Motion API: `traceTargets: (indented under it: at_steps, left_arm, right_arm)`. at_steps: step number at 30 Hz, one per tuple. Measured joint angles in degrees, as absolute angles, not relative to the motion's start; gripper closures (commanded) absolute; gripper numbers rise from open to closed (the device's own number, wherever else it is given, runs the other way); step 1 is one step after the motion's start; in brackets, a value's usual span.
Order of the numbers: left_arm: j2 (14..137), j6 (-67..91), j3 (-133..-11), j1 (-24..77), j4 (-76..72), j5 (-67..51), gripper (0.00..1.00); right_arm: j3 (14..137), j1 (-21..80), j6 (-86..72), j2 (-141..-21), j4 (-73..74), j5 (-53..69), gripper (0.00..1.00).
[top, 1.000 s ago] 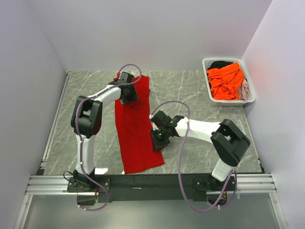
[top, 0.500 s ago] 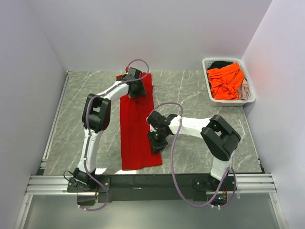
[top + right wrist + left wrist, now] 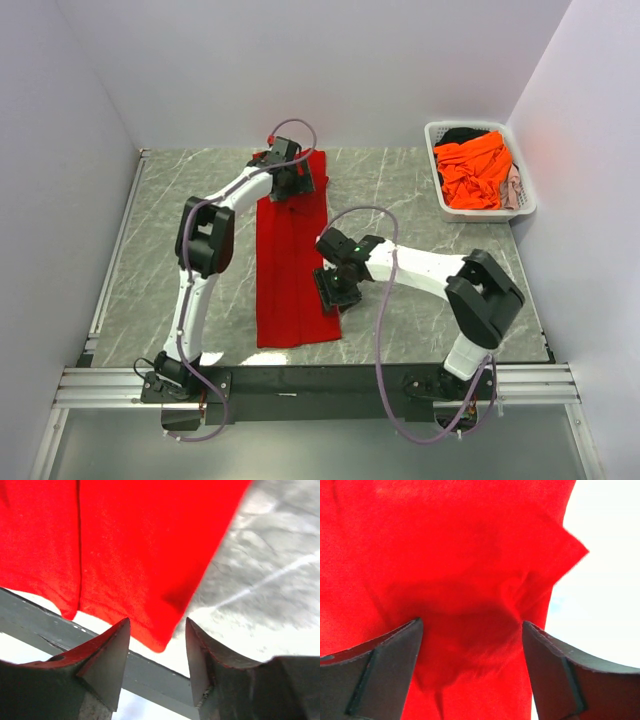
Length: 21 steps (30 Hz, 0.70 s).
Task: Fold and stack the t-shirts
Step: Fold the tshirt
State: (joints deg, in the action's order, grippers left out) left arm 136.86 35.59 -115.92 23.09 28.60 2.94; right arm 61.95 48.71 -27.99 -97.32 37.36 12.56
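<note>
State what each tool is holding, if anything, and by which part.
Nothing: the left tool and right tool both stand open at the red t-shirt.

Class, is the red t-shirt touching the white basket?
Apart. The top view shows a wide stretch of bare table between the red t-shirt and the white basket in the far right corner.

- Worktop (image 3: 420,200): a grey marbled slab with walls on three sides.
- Red shirt (image 3: 290,270): folded into a long, narrow strip, flat, left of centre. It runs from the far edge toward the near edge, and its near hem seems to stop just short of that edge.
- Basket (image 3: 431,160): white, in the far right corner.
</note>
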Motion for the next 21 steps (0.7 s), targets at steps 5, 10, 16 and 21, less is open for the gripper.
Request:
traceTargets:
  at_steps: [5, 10, 16, 21]
  left_arm:
    - [126.0, 35.9, -107.4, 23.1, 30.0, 4.4, 0.09]
    - [105.9, 38.6, -93.4, 23.1, 30.3, 7.3, 0.10]
    - [81.7, 41.9, -66.5, 23.8, 29.4, 8.9, 0.10]
    - [71.8, 45.1, -48.7, 25.2, 33.8, 8.3, 0.12]
  right_arm:
    - [61.0, 48.7, -31.0, -93.7, 38.3, 10.1, 0.44]
    - [56.4, 49.1, -33.9, -93.3, 37.3, 10.5, 0.44]
    - [52.4, 51.9, -37.1, -93.3, 34.9, 12.1, 0.46]
    - [51.3, 53.1, -39.0, -93.3, 32.4, 13.5, 0.53]
